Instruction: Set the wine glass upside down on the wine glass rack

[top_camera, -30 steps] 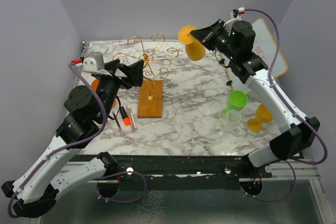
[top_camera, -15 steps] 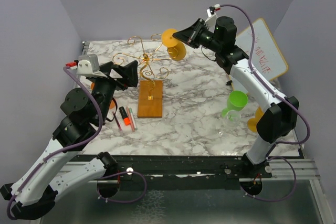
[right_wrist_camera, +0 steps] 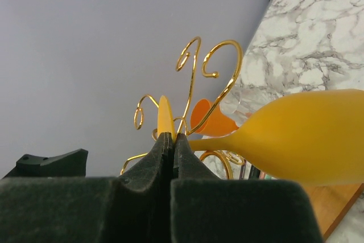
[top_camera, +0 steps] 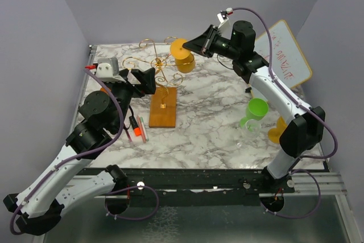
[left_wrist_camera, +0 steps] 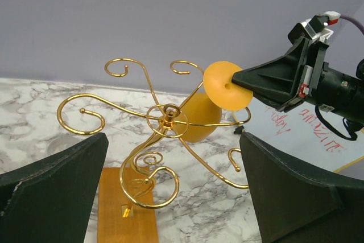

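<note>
Glass: your yellow wine glass (top_camera: 183, 55) is in the air beside the rack's far-right arms, bowl hanging lower than the disc foot (left_wrist_camera: 226, 86), so it is already tipped toward upside down.
Why held so: the stem has to slide into a wire curl with the foot riding above it; carrying it foot-high saves you a flip at the rack.
Right gripper: the right gripper (right_wrist_camera: 169, 140) is pinched tight at the stem just under the foot, jaws nearly touching. That leaves the bowl free below.
Rack: the wine glass rack (top_camera: 158, 69) stands on its wooden base (top_camera: 162, 111), gold curled arms (left_wrist_camera: 91, 112) spreading from the central post (left_wrist_camera: 166, 119). From the left wrist view the bowl sits behind the right-hand arms; contact cannot be told.
Left gripper: your left gripper (top_camera: 143, 79) hovers wide open, holding nothing, just left of the rack. Likely there to steady the rack if the wire tugs.
Outlying: green cup (top_camera: 255, 110) and another orange glass (top_camera: 280, 128) lie near the right edge, markers (top_camera: 136, 129) left of the base, whiteboard (top_camera: 287, 49) far right.
Risk, judged: a foot catching a curl could tip the light stand.
</note>
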